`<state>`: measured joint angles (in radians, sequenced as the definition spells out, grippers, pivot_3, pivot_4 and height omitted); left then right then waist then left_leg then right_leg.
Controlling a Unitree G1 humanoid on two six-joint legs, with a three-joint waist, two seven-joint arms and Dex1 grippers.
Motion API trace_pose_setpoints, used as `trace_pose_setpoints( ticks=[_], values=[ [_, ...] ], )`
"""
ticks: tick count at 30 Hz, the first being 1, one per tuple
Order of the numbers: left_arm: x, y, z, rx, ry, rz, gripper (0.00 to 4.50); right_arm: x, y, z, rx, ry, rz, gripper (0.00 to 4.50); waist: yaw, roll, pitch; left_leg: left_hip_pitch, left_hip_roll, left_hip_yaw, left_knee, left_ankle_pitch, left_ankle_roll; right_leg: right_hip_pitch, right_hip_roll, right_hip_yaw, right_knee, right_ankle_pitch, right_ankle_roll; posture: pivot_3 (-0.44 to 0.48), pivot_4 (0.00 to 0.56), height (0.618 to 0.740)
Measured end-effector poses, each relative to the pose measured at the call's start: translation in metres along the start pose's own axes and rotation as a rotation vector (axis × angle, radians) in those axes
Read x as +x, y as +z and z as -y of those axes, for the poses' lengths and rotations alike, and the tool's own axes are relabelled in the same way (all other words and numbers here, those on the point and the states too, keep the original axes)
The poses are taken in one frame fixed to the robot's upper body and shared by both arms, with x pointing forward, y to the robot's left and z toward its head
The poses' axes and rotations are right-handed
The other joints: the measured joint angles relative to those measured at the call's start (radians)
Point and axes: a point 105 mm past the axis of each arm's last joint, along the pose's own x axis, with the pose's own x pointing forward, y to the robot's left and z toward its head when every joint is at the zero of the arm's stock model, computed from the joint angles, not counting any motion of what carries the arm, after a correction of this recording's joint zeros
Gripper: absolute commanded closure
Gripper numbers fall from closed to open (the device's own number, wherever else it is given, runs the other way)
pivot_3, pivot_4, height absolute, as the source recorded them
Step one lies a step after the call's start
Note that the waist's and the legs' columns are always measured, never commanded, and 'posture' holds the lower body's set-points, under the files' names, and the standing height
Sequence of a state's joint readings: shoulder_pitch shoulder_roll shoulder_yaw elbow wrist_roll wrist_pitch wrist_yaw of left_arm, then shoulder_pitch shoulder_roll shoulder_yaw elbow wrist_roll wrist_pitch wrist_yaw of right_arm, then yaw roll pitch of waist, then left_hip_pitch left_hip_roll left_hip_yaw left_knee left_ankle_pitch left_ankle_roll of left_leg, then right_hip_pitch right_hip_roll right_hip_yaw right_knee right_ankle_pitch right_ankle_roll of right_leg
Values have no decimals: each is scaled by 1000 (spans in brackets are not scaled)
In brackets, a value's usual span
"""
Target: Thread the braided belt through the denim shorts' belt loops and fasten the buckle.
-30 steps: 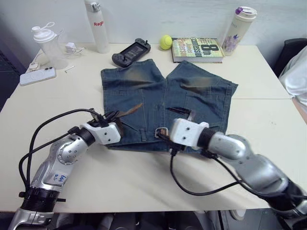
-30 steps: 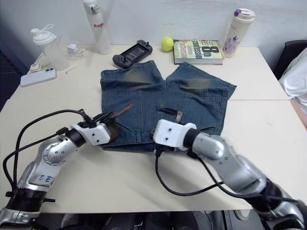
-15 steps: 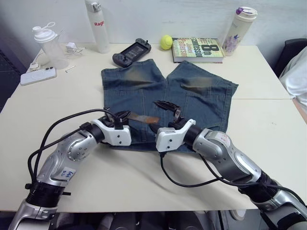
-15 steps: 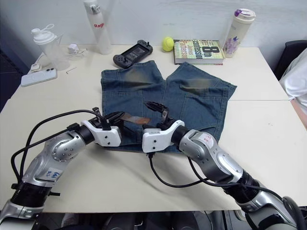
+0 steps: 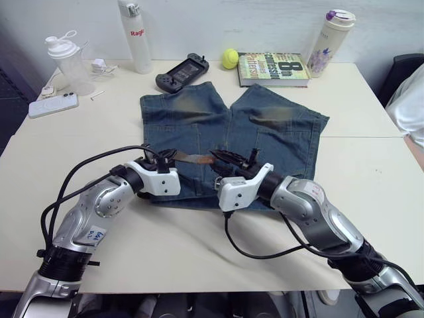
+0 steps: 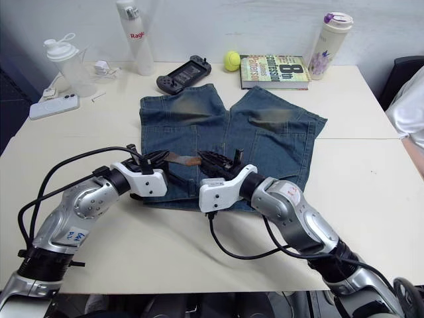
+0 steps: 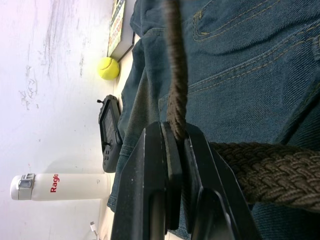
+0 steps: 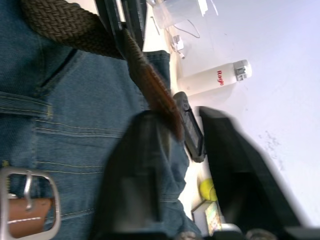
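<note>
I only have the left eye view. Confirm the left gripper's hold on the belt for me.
Observer: In the left wrist view the left gripper is shut on the braided belt, with the braid pinched between its fingers.
Operator: Now report the right gripper.
Observer: The right wrist view shows the right gripper open. The belt's brown tip sits between its spread fingers, not clamped.
Operator: Find the buckle.
Observer: In the right wrist view the silver buckle lies flat on the denim shorts, well apart from that tip.
</note>
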<state>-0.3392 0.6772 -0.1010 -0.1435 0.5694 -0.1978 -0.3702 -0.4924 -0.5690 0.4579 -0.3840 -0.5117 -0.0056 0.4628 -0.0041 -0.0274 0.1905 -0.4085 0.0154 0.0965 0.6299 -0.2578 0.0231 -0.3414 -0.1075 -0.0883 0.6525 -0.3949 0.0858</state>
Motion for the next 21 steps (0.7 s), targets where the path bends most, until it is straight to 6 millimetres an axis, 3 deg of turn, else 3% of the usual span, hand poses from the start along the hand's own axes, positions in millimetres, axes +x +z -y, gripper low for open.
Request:
trace_pose_setpoints(
  ticks=[8, 15, 18, 21],
  values=[
    [1, -1, 1, -7, 1, -12, 4500, 1, -2, -2, 4, 6, 1, 4449, 0, 0, 0, 0, 0, 0, 1, 0, 0, 0, 0, -1, 1, 0, 0, 0, 150, 740],
    [3, 3, 1, -74, 7, 6, 1783, 2, -5, -3, 13, 10, -2, 4500, 0, 0, 0, 0, 0, 0, 1, 0, 0, 0, 0, -1, 1, 0, 0, 0, 150, 740],
    [0, 6, 1, -115, -6, 17, 1783, 1, -10, -6, 16, 18, -15, 4500, -1, 0, 0, 0, 0, 0, 1, 0, 0, 0, 0, -1, 2, 0, 0, 0, 150, 740],
    [-17, 9, -11, -406, 31, 66, 1783, -2, -24, -9, -20, 28, -53, 4500, -5, 0, 0, 0, 0, -1, 2, 0, 0, 0, 0, -1, 2, 0, 0, 0, 150, 740]
  ],
)
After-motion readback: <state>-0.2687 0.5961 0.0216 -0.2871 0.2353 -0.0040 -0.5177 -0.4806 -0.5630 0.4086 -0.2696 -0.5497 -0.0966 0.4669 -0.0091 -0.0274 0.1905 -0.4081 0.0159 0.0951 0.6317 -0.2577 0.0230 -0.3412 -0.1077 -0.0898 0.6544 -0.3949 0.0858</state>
